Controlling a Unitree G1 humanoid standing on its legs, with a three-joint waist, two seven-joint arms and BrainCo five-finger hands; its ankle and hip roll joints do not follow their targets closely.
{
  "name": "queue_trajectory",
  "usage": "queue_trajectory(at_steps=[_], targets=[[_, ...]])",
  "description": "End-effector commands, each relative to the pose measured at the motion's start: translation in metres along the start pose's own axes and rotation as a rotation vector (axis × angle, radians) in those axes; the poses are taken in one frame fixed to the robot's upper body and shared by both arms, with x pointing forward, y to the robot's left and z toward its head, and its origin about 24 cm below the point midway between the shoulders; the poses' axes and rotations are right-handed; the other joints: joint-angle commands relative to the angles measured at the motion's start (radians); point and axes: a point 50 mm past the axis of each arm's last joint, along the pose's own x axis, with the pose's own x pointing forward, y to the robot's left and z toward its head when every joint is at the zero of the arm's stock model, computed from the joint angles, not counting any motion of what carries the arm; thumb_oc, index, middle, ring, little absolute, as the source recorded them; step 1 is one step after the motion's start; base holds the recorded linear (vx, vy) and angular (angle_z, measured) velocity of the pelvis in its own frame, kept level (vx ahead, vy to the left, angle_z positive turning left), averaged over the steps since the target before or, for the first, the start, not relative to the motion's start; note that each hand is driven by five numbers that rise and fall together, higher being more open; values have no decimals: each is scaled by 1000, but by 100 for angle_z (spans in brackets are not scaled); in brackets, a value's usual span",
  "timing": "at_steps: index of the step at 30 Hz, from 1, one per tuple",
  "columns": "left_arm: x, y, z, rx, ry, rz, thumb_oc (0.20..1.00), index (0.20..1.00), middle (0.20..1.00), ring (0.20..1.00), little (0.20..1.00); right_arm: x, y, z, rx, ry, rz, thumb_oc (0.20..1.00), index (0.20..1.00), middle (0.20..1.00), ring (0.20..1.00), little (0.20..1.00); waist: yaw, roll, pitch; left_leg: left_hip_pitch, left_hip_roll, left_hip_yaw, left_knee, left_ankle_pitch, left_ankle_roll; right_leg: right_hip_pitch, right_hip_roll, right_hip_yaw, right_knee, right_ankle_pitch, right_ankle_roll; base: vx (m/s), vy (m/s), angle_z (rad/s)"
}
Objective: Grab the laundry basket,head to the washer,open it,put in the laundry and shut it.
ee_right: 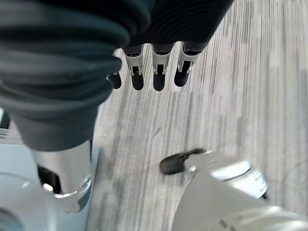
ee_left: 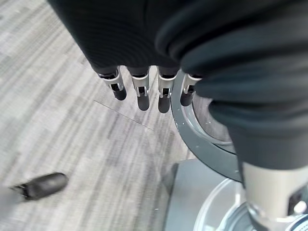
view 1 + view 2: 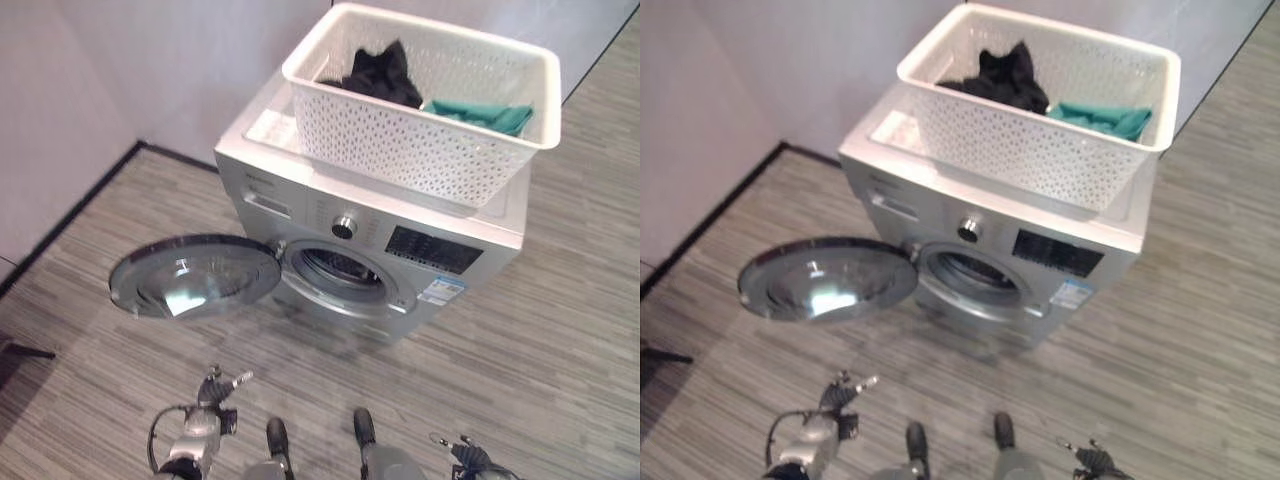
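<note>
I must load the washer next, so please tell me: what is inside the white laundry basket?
The laundry basket on the washer holds a black garment and a green one. Anything beneath them is covered.

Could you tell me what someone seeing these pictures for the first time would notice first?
Most striking is the white laundry basket sitting on top of the silver washer, with a black garment and a green one inside. Next comes the round washer door, swung wide open to the robot's left above the grey striped floor, leaving the drum opening exposed.
</note>
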Motion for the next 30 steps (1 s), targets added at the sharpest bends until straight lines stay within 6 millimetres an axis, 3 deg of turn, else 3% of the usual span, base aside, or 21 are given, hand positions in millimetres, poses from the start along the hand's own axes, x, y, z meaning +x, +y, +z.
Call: queue_trajectory(at_steps=[1,3,7,10,12,15,16,19,22,28,30], targets=[[0,7,-26,246,138,-8,1000,1000,1000,1000,1000,-1,-7,-11,89,57,-24,1000,1000,1000,1000,1000,34,-40,-12,30,-11,-28,11,-98,18,-50,-80,37,102,-58,76,87,87,-12],[-16,8,-69,289,308,-57,1000,1000,1000,1000,1000,0,-5,-11,77,74,-15,1000,1000,1000,1000,1000,42,-45,-22,55,-20,-29,43,-129,32,-43,-82,59,123,-58,79,84,102,-22],[-29,12,-96,236,415,-73,1000,1000,1000,1000,1000,0,-3,-9,80,78,1,1000,1000,1000,1000,1000,58,-53,-26,67,-38,-32,120,-188,63,-38,-98,62,185,-62,92,57,126,-21],[-26,12,-90,289,385,-99,1000,1000,1000,1000,1000,0,-6,-13,114,92,2,1000,1000,1000,1000,1000,55,-48,-22,74,-55,-62,143,-206,82,-58,-100,52,310,-40,97,52,181,5],[-20,12,-78,331,334,-107,1000,1000,1000,1000,1000,0,-9,-13,144,87,-13,1000,1000,1000,1000,1000,39,-33,8,68,-55,-87,170,-213,97,-131,-53,67,467,-18,77,29,162,29],[-17,12,-72,335,313,-102,1000,1000,1000,1000,1000,-1,-10,-16,151,96,-24,1000,1000,1000,1000,1000,33,-27,9,101,-64,-99,165,-242,100,-158,-60,23,420,-37,62,184,30,34],[-15,13,-68,329,306,-98,1000,1000,1000,1000,1000,-2,-13,-20,161,112,-30,1000,1000,1000,1000,1000,24,-31,15,117,-74,-131,171,-264,88,-187,-78,48,245,-5,69,267,-92,45],[-13,11,-62,325,291,-97,1000,1000,1000,1000,1000,-2,-13,-20,179,119,-34,1000,1000,1000,1000,1000,11,-43,33,141,-83,-155,194,-298,75,-212,-106,45,111,44,87,269,-97,21],[-14,9,-65,330,296,-106,1000,1000,1000,1000,1000,-4,-15,-29,165,140,-27,1000,1000,1000,1000,1000,2,-67,21,194,-96,-186,180,-321,62,-190,-104,58,108,62,92,249,-113,42],[-16,9,-68,324,303,-105,1000,1000,1000,1000,1000,-9,-31,-44,197,186,-62,1000,1000,1000,1000,1000,-15,-63,-31,237,-29,-232,125,-302,21,-174,-60,33,150,48,78,167,-144,60],[-16,10,-69,317,300,-102,1000,1000,1000,1000,1000,-11,-52,-45,329,172,-145,1000,1000,1000,1000,1000,-33,-51,-57,250,13,-214,78,-278,-1,-164,-38,10,132,39,73,129,-130,24]])
